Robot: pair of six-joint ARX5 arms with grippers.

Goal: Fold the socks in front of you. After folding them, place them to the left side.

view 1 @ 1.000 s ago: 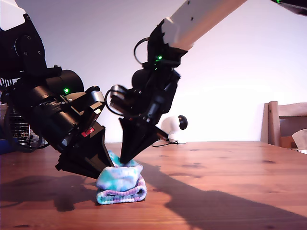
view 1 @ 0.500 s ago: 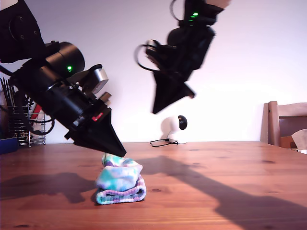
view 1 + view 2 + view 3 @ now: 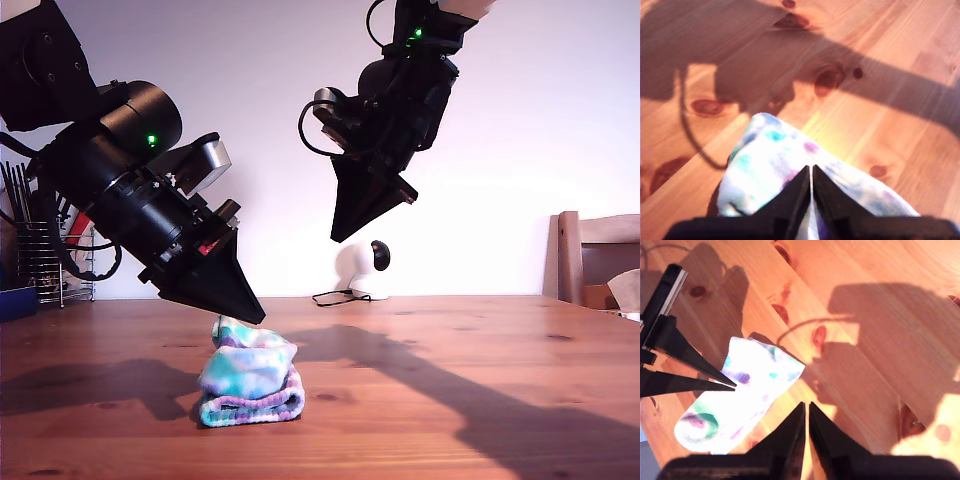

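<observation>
My first end effector [image 3: 255, 318], clenched, hovers just above the folded socks [image 3: 250, 383]; my second end effector [image 3: 337, 237] clenched, empty

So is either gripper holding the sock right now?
Neither. My first gripper is shut just above the folded sock, gripping no fabric; my second gripper is shut, raised clear.

White wall [image 3: 520, 120], wooden chair [image 3: 597, 260]

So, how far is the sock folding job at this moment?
The folding looks done: the socks lie as one compact bundle on the table. My first gripper sits just above the bundle, jaws shut, and whether it pinches fabric cannot be told. My second gripper hangs high above, shut and empty. The bundle may yet need moving to the side.
</observation>
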